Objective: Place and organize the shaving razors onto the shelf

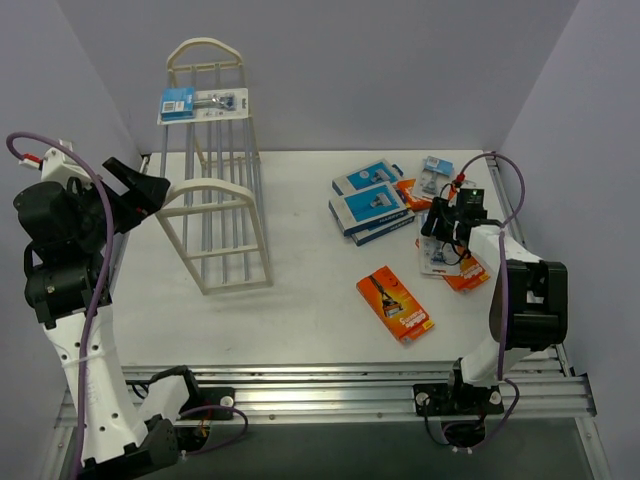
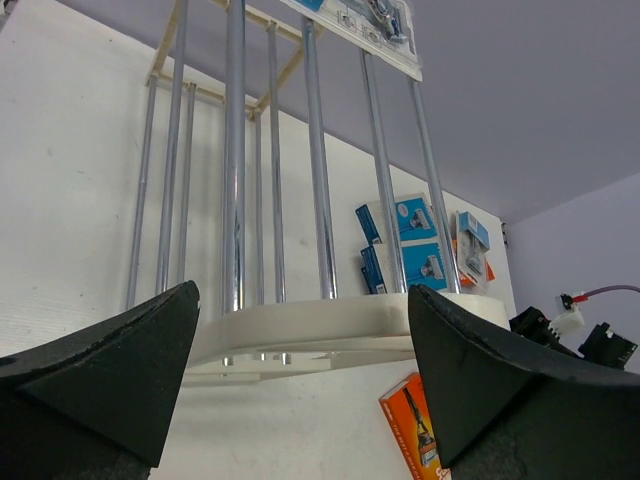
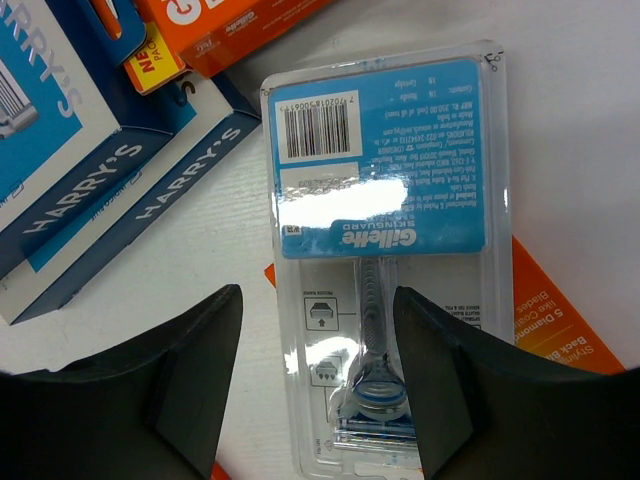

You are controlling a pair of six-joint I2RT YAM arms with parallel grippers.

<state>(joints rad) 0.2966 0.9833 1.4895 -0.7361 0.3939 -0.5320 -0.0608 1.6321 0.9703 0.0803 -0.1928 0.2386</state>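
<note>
White tabletop (image 1: 300,295): right gripper (image 3: 315,295) ajar over blister pack (image 3: 385,170), left gripper (image 2: 302,292) wide

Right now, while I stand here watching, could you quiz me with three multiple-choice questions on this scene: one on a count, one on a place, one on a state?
1. How many packs rest on the shelf? A) none B) three C) one
2. Where is the lone orange box? A) on the shelf B) flat on the table C) between gripper fingers
3. The left gripper is: A) open and empty B) shut on a pack C) shut on a rod

Answers: C, a single blister pack lies across the top rods; B, it lies on the tabletop, apart from the others; A, its fingers stand wide apart and grip nothing.
</note>
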